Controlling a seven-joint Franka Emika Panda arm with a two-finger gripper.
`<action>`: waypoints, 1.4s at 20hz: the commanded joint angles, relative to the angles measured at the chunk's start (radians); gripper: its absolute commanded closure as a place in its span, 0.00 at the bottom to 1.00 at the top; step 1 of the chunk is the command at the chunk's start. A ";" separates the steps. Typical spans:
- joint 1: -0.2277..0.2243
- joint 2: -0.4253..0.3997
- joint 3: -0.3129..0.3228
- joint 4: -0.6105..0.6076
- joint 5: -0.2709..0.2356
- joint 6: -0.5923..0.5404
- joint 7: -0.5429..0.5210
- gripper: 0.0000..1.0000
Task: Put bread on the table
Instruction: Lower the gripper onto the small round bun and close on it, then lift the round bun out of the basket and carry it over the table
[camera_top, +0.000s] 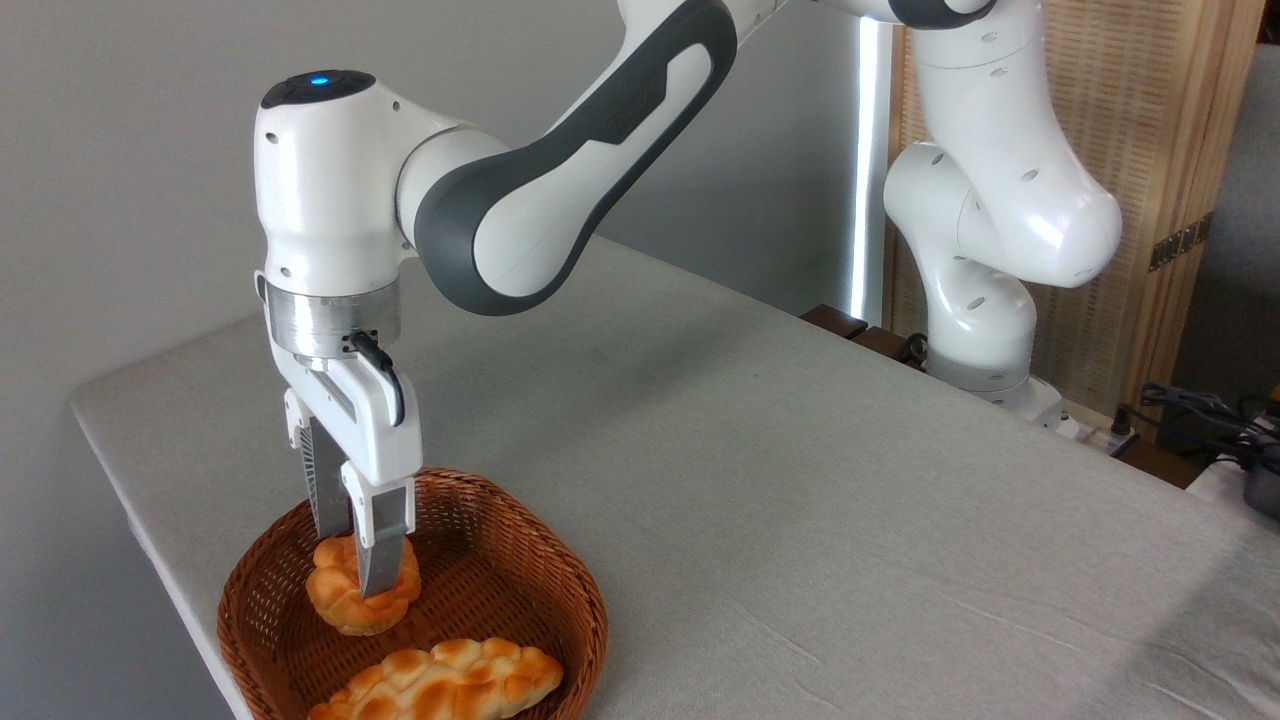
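Down in the wicker basket (560, 590) at the near-left corner of the desk (800, 480), the claw (355, 565) straddled the bread (345, 605) with its fingers open, beside a longer braided loaf (440, 685).

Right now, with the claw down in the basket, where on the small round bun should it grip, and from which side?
Grip the bun across its middle, coming straight down from above. It is squat and rounded, lies inside the basket whose rim blocks any sideways approach, and the long loaf sits apart in front. The claw already straddles it this way, one finger on the near side.
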 joint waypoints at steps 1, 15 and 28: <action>0.008 0.000 -0.002 -0.020 0.008 0.028 0.116 0.49; 0.010 0.000 0.005 -0.023 0.008 0.027 0.177 0.95; 0.011 -0.204 0.034 -0.007 0.003 -0.175 0.176 0.95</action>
